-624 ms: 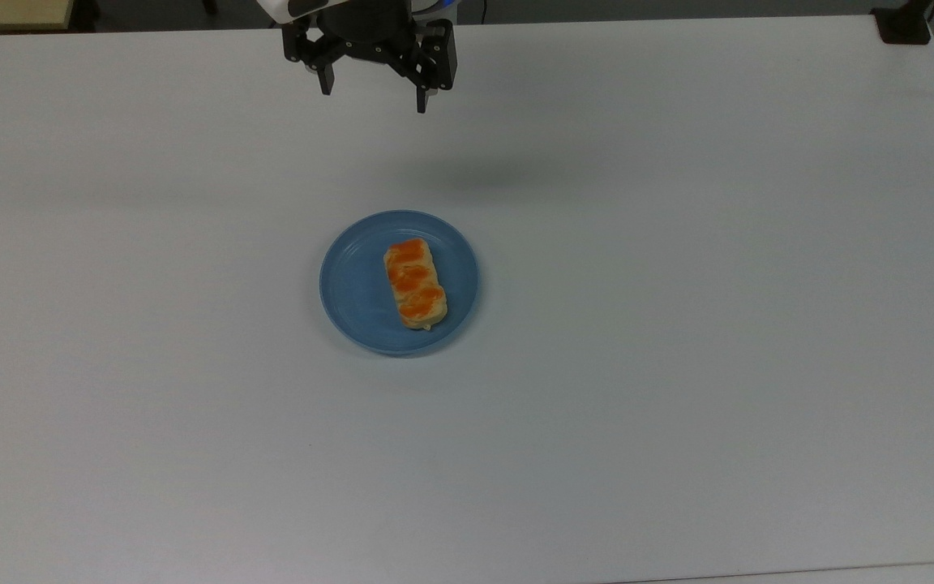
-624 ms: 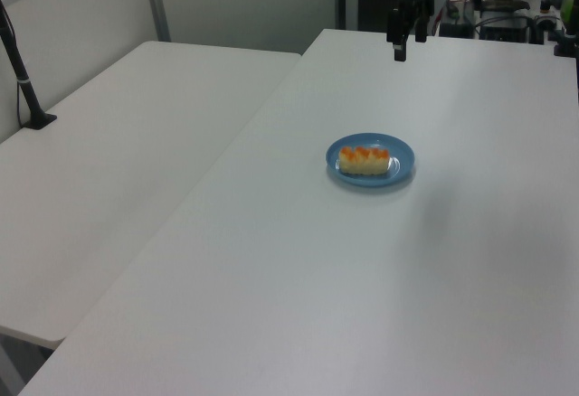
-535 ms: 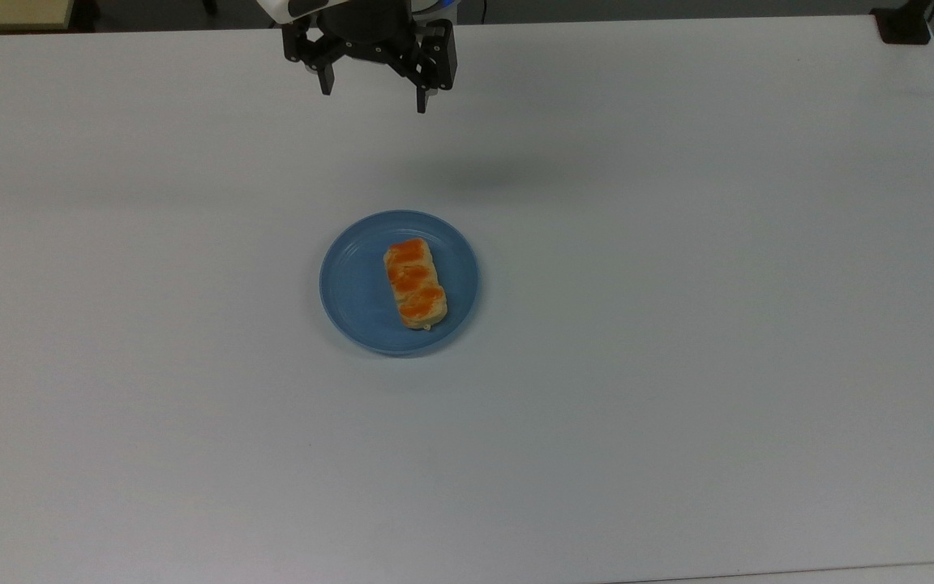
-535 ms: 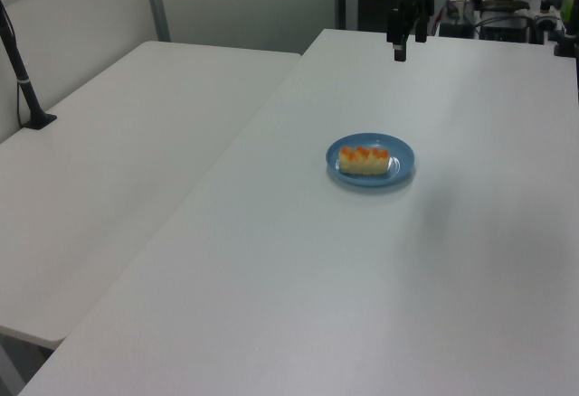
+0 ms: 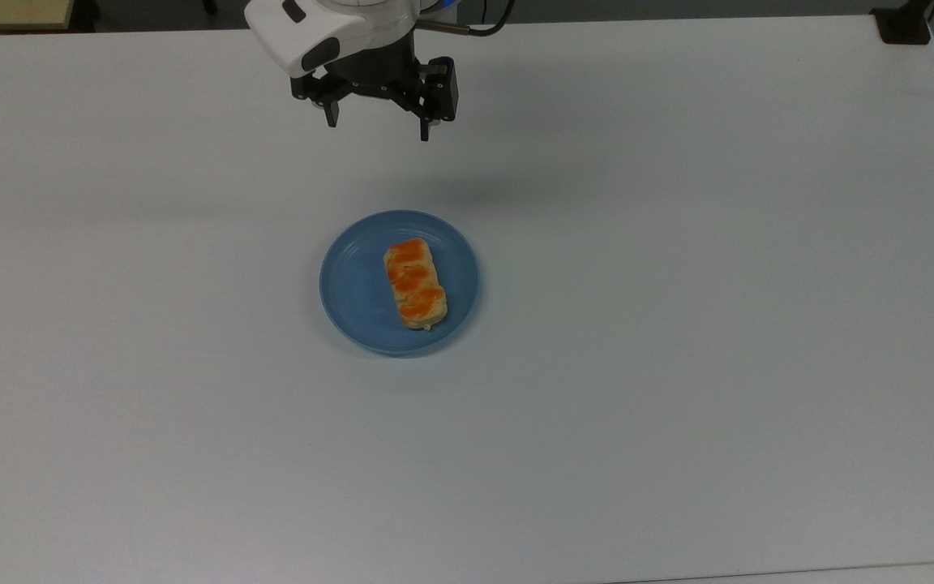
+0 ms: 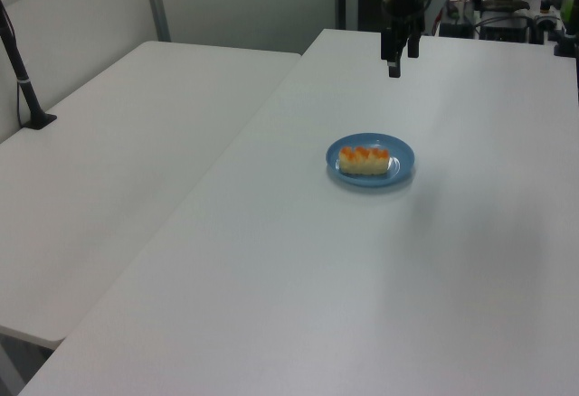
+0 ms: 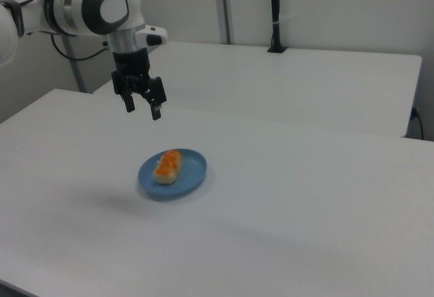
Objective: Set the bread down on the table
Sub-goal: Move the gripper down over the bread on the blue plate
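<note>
**Approach to bread, nothing gripped yet**

Since the earlier frame the arm [image 5: 313,28] has come forward and lower toward the plate; nothing else moved. White desk [image 5: 718,324] carries the blue plate [image 5: 353,284] near its middle. The bread [image 5: 415,283] lies on the plate, slightly toward the top view's right, untouched. The gripper [image 5: 376,130] hangs in the air well apart from the bread, jaws spread, empty. Risks, as a guess: the bun lies at a slant, so unaligned jaws could shove it or tip the plate; a hard squeeze could crush it.
</note>
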